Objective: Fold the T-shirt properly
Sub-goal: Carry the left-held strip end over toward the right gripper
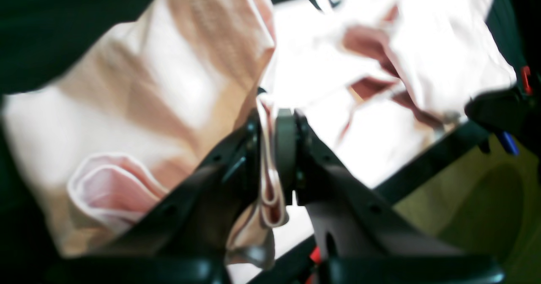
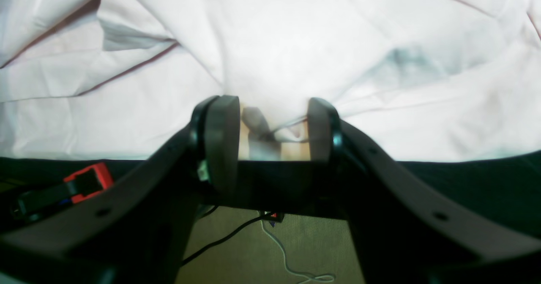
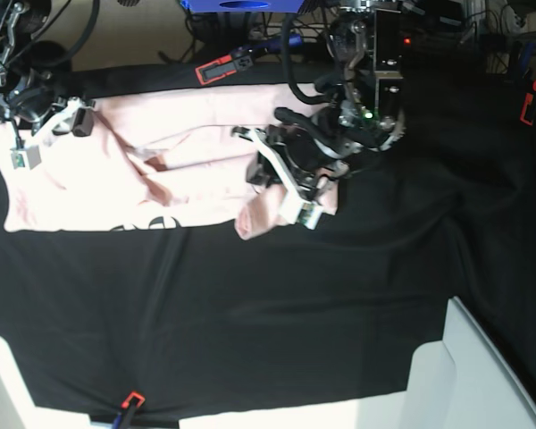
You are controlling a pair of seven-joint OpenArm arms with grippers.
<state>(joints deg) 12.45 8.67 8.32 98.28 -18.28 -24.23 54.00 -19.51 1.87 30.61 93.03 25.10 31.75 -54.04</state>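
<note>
Near the surface's [image 3: 250,304] far-left corner the right pincer [image 2: 272,127] stands half-wide around an edge of the soft, light T-shirt [image 3: 116,170], while the left pincer [image 1: 274,148] pinches doubled hem, probably the securest hold.

We see the T-shirt [image 3: 116,174] from overhead in the base view; both wrist cameras sit close above it, sharing that cloth.

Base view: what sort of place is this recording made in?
Probably a lab or workshop bench for robot trials. A table under a black cloth holds a pink T-shirt, two robot arms work over it, and cables and electronics crowd the far edge.
</note>
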